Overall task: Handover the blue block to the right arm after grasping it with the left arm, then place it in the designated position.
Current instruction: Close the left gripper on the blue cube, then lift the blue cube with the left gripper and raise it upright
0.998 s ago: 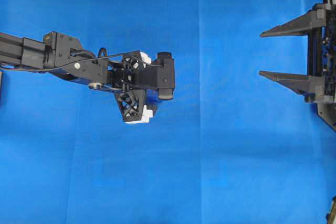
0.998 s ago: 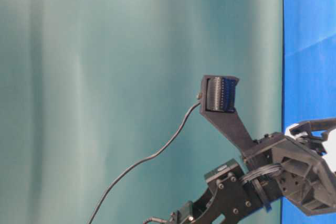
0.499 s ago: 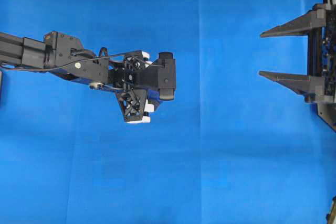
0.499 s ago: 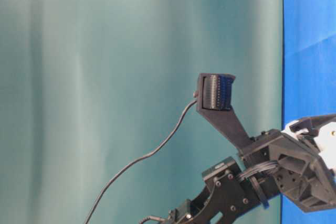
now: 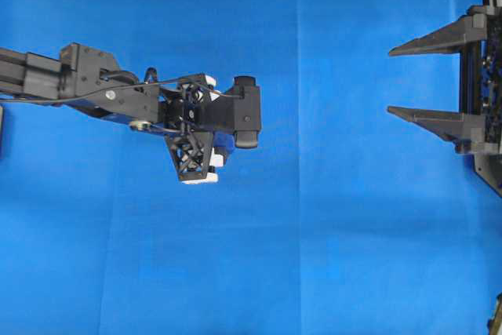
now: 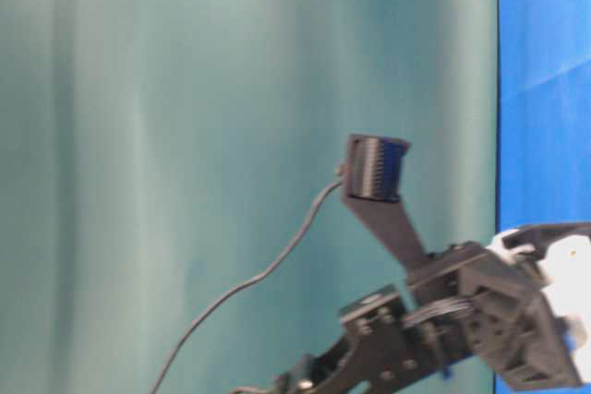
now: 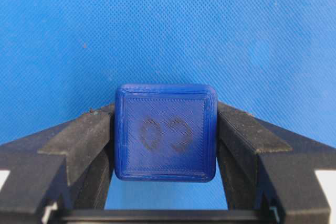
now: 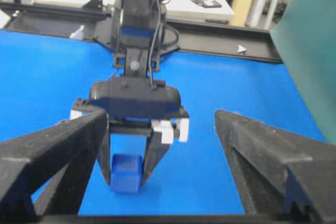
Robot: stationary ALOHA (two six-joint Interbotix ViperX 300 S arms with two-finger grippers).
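Blue block (image 7: 166, 132) sits squeezed between the two black fingers (image 7: 79, 145) of the left claw (image 8: 127, 174), low over the blue cloth on the tabletop (image 5: 329, 217). It looks small, hard and light, with flat smooth sides, so it could slip if held loosely. The best place to grab it is on two flat sides facing each other. Farther off, the right claw (image 5: 423, 80) waits with its fingers spread wide, holding nothing.

Black left arm (image 5: 94, 88), white finger brackets.
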